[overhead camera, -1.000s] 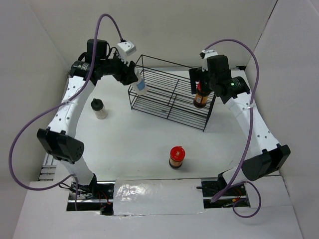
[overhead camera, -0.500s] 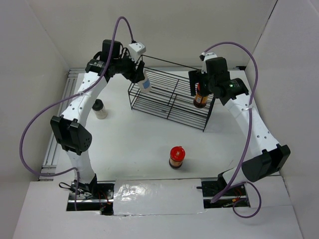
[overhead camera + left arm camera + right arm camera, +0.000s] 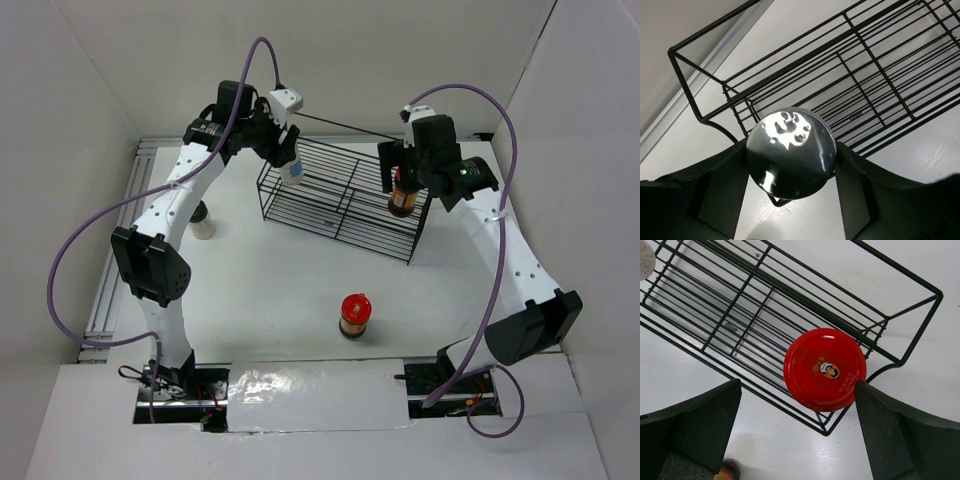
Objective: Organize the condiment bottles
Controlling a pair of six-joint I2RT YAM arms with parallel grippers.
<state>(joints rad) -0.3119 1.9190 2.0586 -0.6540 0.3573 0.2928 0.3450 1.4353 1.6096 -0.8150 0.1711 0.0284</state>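
right now my left gripper (image 3: 790,156) is loosening around the glossy round cap of the pale shaker with the bluish label (image 3: 292,173). it holds the shaker upright at the left end of the black wire rack (image 3: 340,205). i cannot tell whether the base is inside the frame yet.

my right gripper (image 3: 796,384) is spread, one finger clear of the lid, around the brown jar with the red lid (image 3: 824,369). that jar seems to stand at the rack's right end, though i cannot tell which tier.

the second red-lidded brown jar (image 3: 355,313) stands on the white table (image 3: 270,290). the small whitish bottle (image 3: 203,224) sits half hidden behind my left arm.

to set the shaker well, i'd keep it vertical and clear the top rail. i'd lower it until the base rests across several wires, then part the fingers. the right arm should rise straight so it doesn't clip the lid.
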